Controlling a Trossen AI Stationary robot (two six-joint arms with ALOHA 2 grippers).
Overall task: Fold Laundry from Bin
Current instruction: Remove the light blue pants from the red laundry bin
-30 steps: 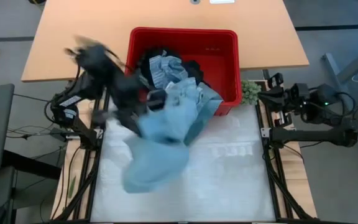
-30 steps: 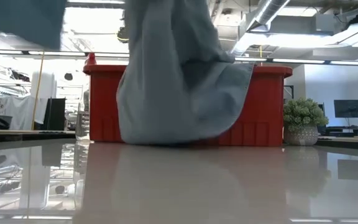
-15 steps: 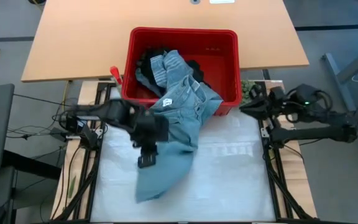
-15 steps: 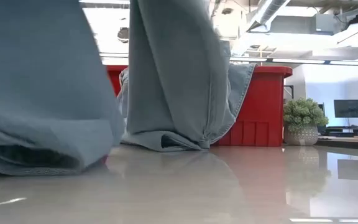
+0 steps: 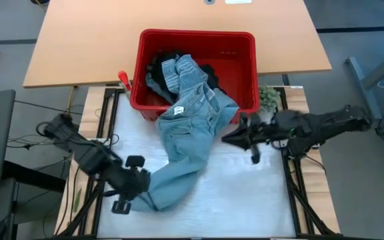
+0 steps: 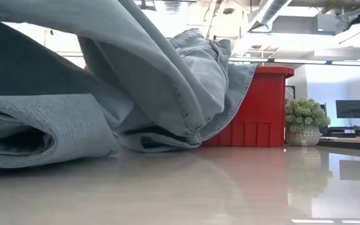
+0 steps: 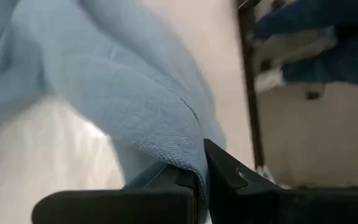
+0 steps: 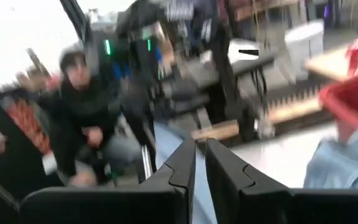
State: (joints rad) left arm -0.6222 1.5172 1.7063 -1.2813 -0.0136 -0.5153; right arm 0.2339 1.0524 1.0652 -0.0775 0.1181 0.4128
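Observation:
Light blue jeans point(image 5: 191, 123) trail out of the red bin point(image 5: 245, 41). Their waist lies over the bin's front rim, and one leg stretches over the white table toward its near left corner. My left gripper point(image 5: 141, 189) is shut on that leg near its end. My right gripper point(image 5: 227, 139) hovers level above the table just right of the jeans' waist, fingers almost together, holding nothing. A striped garment point(image 5: 167, 75) and black ones point(image 5: 209, 71) stay in the bin. The low view shows the jeans point(image 6: 167, 81) heaped in front of the bin point(image 6: 261, 106). My left gripper pinches a thin part of the jeans leg point(image 7: 182, 152) between its two fingers, near the leg's end. The fingers slant down from the table's left side. The leg hangs slack over the table beyond them, and the waist end rests on the bin's rim.
A small green plant point(image 5: 269, 99) stands right of the bin at the table's far right. The table frame's black rails point(image 5: 292, 180) run along both sides. Bare white table lies on the near right. A person point(image 8: 82, 118) crouches beyond the table in the right wrist view.
My left gripper has swung down and toward the table's near left corner, tipping downward, still shut on the jeans. The leg, hanging high before, is now lower, its end still held above the table. My right gripper has moved from the right edge toward the middle, beside the jeans' waist.

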